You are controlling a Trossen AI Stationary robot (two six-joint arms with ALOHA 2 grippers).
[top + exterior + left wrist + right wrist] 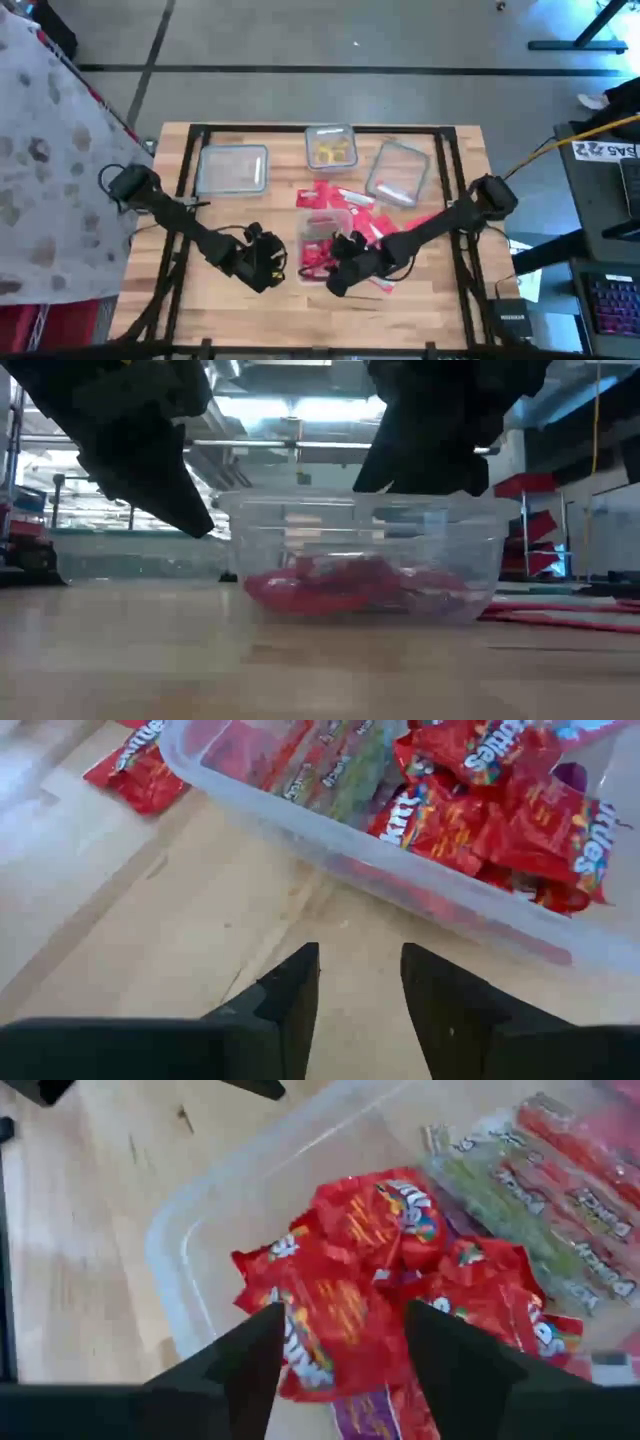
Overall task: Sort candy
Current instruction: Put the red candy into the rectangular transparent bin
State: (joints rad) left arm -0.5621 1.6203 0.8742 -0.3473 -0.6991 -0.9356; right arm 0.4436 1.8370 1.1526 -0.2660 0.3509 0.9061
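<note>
We see the right gripper [340,1365] over the tub [190,1230], jaws open and empty, placed to grab red candy [375,1220] inside. The left gripper [360,995] waits beside the tub, jaws part-open, holding nothing

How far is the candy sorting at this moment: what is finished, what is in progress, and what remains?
Done: red packets already fill the near clear tub, and yellow pieces lie in a far tub. In progress: the right tool is open just above the red pile with nothing between its fingers; the left tool is open and empty beside that tub. Left: loose red packets on the table; two far tubs look nearly empty.
</note>
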